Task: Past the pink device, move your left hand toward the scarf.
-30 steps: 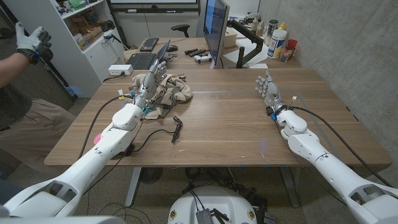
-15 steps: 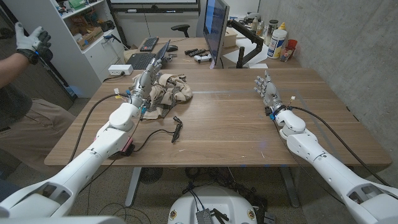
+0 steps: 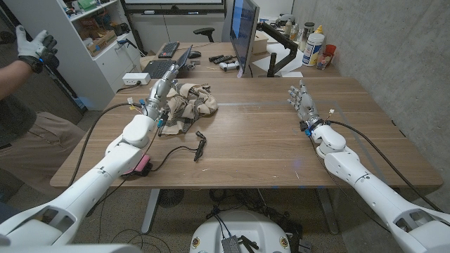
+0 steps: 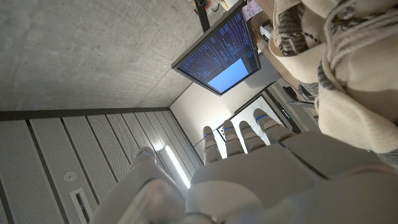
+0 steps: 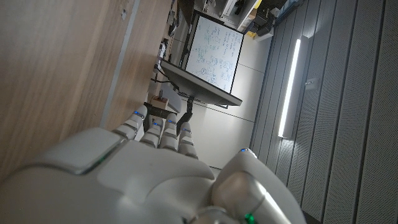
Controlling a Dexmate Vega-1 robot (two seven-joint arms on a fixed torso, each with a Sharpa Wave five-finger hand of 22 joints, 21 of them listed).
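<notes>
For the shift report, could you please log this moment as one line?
left hand: open, at scarf | pink device: behind, near table edge | right hand: open, idle

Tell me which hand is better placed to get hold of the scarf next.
Left. The left hand is already at the scarf, fingers extended beside the fabric. The right hand stands far across the table, holding nothing.

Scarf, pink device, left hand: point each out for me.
scarf point(image 3: 193, 102), head view, middle of the bunched cloth.
pink device point(image 3: 138, 166), head view, its top face.
left hand point(image 3: 160, 91), head view, back of the hand.
</notes>
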